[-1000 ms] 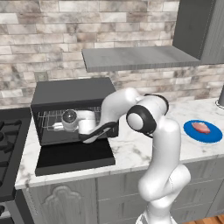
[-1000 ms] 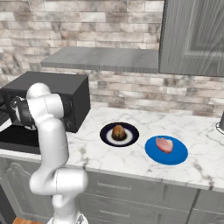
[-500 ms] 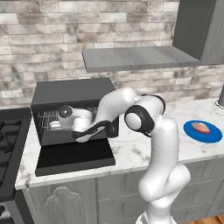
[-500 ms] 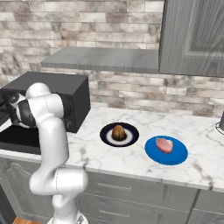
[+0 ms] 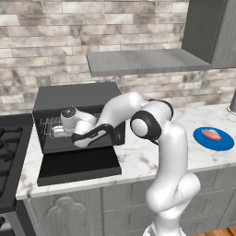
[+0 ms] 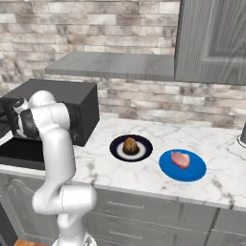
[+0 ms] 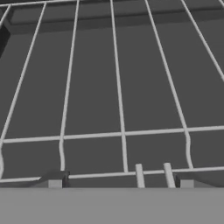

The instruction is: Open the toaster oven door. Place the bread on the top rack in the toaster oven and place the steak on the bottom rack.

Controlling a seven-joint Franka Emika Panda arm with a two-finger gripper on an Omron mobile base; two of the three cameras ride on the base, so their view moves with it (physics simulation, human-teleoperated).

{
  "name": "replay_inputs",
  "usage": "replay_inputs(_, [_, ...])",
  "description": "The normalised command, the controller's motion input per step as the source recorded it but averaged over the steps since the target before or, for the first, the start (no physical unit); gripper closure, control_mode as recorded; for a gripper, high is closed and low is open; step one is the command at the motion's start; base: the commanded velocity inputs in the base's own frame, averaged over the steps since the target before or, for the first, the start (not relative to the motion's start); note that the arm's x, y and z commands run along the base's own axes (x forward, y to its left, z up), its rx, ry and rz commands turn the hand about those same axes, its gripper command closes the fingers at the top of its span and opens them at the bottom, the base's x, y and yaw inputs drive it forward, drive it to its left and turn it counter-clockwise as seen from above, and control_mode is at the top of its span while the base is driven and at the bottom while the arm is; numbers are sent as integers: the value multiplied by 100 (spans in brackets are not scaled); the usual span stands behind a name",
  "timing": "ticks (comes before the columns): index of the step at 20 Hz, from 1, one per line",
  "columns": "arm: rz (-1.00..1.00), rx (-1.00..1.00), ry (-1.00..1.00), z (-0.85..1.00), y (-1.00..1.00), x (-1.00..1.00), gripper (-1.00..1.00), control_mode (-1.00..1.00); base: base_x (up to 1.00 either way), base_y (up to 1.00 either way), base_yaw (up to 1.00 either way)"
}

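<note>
The black toaster oven [image 5: 76,94] stands on the counter with its door [image 5: 80,166] folded down flat in front. My gripper [image 5: 56,132] reaches into the oven's mouth, open and holding nothing. In the hand view the gripper [image 7: 120,183] hangs just over the bottom rack [image 7: 118,96], with the rack's front loop [image 7: 153,174] between the fingertips [image 7: 54,183]. The top rack is hidden behind my hand. The bread [image 6: 129,145] sits on a dark plate [image 6: 143,152]. The steak [image 6: 180,159] lies on a blue plate [image 6: 194,170] further right.
A gas stove [image 5: 9,147] adjoins the oven on the left. A grey hood [image 5: 143,60] hangs above the counter and a grey wall cabinet [image 6: 211,38] to its right. My arm arches across the oven's right front corner.
My hand has shifted a little left and further into the oven's mouth, and the jaws are still wide open. The door, bread and steak have not moved.
</note>
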Motion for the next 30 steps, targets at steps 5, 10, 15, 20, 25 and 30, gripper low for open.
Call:
replay_inputs(5, [0,-14,0,-100,0,1,100,-100,0,0,0])
replay_inputs(10, [2,-13,6,-88,10,0,100,-100,0,0,0])
replay_inputs(15, [11,-18,27,-94,35,0,100,-100,0,0,0])
replay_inputs(20, [8,-29,26,-100,58,-17,100,-100,0,0,0])
replay_inputs(25, [4,-30,23,-100,57,-39,100,-100,0,0,0])
replay_inputs(30, [0,-22,18,-100,59,-86,100,-100,0,0,0])
